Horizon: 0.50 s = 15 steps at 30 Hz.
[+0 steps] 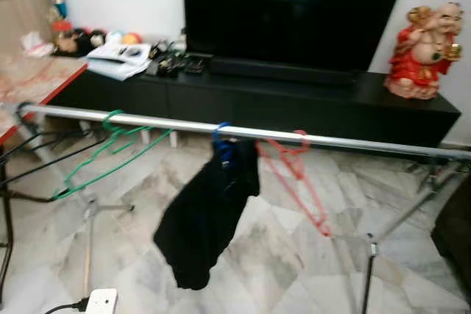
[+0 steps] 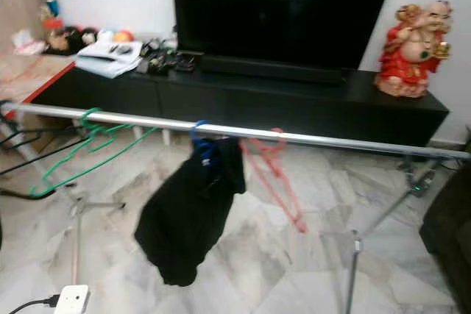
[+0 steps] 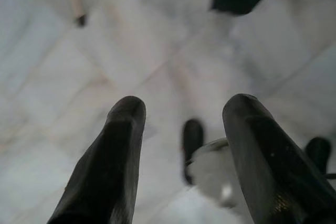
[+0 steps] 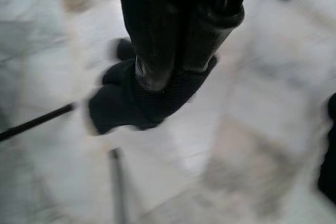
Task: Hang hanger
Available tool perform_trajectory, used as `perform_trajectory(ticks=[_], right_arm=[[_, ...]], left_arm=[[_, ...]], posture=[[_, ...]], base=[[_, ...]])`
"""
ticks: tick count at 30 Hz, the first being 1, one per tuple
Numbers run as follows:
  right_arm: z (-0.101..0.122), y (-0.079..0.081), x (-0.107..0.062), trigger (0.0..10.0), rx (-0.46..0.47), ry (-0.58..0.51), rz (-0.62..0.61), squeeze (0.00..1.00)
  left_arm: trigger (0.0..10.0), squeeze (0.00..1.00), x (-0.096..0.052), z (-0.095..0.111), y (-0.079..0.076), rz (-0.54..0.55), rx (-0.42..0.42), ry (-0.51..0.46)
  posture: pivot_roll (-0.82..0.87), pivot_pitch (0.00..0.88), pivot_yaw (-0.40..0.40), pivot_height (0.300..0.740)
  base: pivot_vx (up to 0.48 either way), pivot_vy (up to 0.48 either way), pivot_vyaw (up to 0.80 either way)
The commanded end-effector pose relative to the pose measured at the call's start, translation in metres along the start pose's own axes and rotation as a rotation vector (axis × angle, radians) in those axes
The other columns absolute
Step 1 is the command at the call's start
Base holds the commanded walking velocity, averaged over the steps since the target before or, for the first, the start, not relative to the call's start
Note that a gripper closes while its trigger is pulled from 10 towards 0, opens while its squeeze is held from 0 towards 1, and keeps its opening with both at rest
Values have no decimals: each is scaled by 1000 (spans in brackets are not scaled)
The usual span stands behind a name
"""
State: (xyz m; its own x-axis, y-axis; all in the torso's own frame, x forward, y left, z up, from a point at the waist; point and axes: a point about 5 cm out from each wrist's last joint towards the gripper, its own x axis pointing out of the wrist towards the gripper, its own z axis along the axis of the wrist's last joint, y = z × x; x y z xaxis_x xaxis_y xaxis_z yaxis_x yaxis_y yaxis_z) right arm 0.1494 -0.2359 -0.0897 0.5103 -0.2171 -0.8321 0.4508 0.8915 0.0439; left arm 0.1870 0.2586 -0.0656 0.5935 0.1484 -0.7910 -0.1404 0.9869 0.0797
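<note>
Rail [image 1: 243,132] of silver metal crosses the room before us, left to right, over a marble floor [image 1: 280,255], with a black TV cabinet [image 1: 294,108] behind it. Four hangers are already hooked on it: a black hanger at the far left, a green hanger [image 1: 110,145] at the left, a blue hanger [image 1: 221,137] in the middle carrying a black garment [image 1: 210,218], and a red hanger [image 1: 294,174] just right of that. We judge the hanging done, or nearly so. Our left gripper [image 3: 184,119] points at the floor, fingers spread and empty. Our right gripper [image 4: 176,72] has its fingers pressed together above the floor, with a dark shape behind the tips that we cannot identify.
</note>
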Motion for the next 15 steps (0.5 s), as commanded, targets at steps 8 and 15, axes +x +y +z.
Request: perform_trajectory(ticks=[8, 15], right_arm=[[10, 19, 3, 10000, -21, -32, 27, 0], [17, 6, 3, 10000, -19, -37, 10, 0]], left_arm=[[10000, 0, -1, -5, 3, 7, 1, 19], [10000, 0, -1, -5, 3, 10, 2, 18]], posture=[[77, 0, -43, 740], [80, 0, -45, 740]], base=[[0, 480, 0], [0, 480, 0]])
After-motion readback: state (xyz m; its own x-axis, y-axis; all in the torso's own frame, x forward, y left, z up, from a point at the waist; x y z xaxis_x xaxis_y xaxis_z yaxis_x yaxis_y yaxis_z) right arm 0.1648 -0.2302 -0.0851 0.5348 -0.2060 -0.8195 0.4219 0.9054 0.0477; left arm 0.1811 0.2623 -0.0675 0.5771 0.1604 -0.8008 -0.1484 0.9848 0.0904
